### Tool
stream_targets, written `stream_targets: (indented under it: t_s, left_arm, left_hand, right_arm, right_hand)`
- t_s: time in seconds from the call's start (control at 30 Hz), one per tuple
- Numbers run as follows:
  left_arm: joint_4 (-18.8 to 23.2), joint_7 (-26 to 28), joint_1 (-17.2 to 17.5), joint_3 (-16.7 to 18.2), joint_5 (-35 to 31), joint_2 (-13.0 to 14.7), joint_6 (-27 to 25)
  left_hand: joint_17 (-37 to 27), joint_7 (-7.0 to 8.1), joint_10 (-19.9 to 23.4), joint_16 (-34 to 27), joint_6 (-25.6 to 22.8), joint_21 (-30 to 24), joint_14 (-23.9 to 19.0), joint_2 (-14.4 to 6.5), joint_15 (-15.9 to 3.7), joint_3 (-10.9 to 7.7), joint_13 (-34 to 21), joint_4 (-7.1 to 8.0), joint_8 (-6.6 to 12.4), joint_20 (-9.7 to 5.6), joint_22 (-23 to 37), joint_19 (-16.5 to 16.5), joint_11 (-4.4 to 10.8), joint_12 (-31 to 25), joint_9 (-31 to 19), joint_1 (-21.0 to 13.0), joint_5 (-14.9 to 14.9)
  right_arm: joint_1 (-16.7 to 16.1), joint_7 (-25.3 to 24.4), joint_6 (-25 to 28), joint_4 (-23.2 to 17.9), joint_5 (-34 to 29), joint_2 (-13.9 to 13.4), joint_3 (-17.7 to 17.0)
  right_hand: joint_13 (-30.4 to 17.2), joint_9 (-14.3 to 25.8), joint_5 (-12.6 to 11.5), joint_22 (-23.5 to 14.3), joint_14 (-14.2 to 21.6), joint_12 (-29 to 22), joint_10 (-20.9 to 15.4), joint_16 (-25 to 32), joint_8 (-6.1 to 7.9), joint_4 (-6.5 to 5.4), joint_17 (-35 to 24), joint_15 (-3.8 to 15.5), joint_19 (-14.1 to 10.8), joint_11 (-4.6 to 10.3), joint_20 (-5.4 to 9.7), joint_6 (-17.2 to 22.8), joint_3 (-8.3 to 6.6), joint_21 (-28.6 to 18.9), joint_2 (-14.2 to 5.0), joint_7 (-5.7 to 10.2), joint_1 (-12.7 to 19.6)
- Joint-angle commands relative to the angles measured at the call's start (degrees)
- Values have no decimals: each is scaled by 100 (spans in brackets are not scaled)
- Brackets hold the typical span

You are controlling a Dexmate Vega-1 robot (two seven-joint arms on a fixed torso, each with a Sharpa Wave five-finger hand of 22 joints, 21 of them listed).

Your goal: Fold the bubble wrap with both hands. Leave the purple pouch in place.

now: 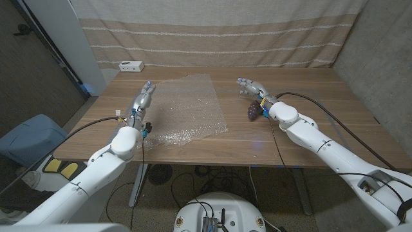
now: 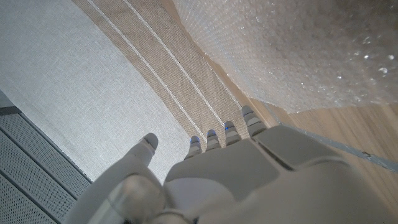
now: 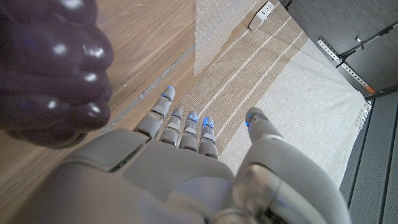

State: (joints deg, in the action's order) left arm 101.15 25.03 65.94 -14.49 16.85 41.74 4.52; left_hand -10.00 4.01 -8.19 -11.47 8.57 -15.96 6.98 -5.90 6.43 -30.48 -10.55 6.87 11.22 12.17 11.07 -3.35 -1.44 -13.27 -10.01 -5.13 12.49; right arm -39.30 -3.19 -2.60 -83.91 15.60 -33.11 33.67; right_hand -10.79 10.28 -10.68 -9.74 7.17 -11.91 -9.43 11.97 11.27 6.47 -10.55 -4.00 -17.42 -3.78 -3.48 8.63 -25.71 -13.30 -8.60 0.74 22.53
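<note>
Flanking the flat bubble wrap (image 1: 187,111), both robot hands, left (image 1: 143,98) and right (image 1: 252,87), seem empty, fingers extended; pinch opposite edges together, avoiding the purple pouch (image 1: 253,109).

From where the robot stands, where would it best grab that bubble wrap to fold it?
Probably at the two side edges of the bubble wrap. It lies flat, and the left hand waits open beside its left edge, the right hand open off its right. Each comes in from its own side, keeping off the purple pouch.

Clear bubble wrap (image 1: 188,109), purple pouch (image 1: 253,110), beige striped curtain (image 1: 212,32)
</note>
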Motion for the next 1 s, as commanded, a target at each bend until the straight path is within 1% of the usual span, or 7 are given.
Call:
stream_targets:
  t_s: [0.03,0.07,0.23,0.3,0.4,0.8,1.0]
  left_arm:
    - [281,230,322,151,-278,101,-173]
    - [306,246,348,159,-302,108,-189]
    - [275,194,440,190,-387,144,-23]
    - [313,211,483,212,-422,160,-59]
    - [383,288,546,233,-531,181,-142]
    - [436,390,674,305,-763,175,-164]
    - [420,437,703,300,-891,149,-146]
  left_hand:
    - [-19,15,25,27,-47,-26,-30,-134,-12,-44,-7,-34,-7,4,10,51,82,-8,-9,-69,-25]
    - [-19,10,57,34,-57,-21,-33,-133,-4,-49,-8,-38,-12,4,10,56,-23,-10,-9,-76,-30]
    - [-20,-2,224,37,-191,-3,-98,-115,-2,-60,-9,-54,6,5,10,77,-38,-33,-9,-99,-42]
    - [-20,-10,304,33,-233,-1,-127,-106,9,-58,-10,-54,9,5,10,90,17,-50,-8,-99,-44]
    - [-21,-11,385,26,-261,1,-167,-99,4,-57,-11,-54,7,4,11,105,-40,-68,-7,-100,-47]
    - [-19,-40,501,20,-351,31,-250,-90,-27,-64,-12,-68,11,-27,10,79,-54,-77,-6,-119,-52]
    - [-14,-60,499,16,-410,-15,-315,-81,-49,-74,-12,-94,11,-70,8,227,-30,-51,-6,-147,-54]
  right_arm:
    - [29,-40,532,-515,-592,-205,238]
    - [33,-23,571,-550,-618,-217,255]
    - [30,68,574,-648,-749,-256,337]
    - [32,60,666,-736,-854,-286,378]
    - [23,61,750,-822,-948,-304,416]
    - [2,-57,1425,-1339,-1582,-397,680]
    - [35,-38,1778,-1564,-1906,-439,826]
  right_hand:
    - [-25,25,13,-30,55,-47,-77,51,55,36,-22,8,-21,-29,15,64,-26,3,-4,-15,54]
    - [-25,25,15,-30,58,-46,-81,51,58,42,-23,16,-22,-17,16,78,-29,5,-6,-13,62]
    - [-26,26,23,-30,66,-53,-120,46,64,71,-22,15,-23,-17,16,118,-37,15,-4,3,95]
    - [-27,27,26,-30,73,-55,-135,46,65,82,-21,28,-21,-11,13,132,-41,20,-5,5,109]
    - [-27,27,29,-30,82,-59,-159,46,66,97,-21,37,-17,8,10,149,-47,27,-7,15,128]
    - [-29,30,32,-29,108,-64,-241,36,82,170,-19,101,-26,40,73,263,-91,51,-30,53,245]
    - [-31,32,31,-29,142,-72,-305,43,91,186,-26,134,-31,71,94,336,-116,65,-69,81,304]
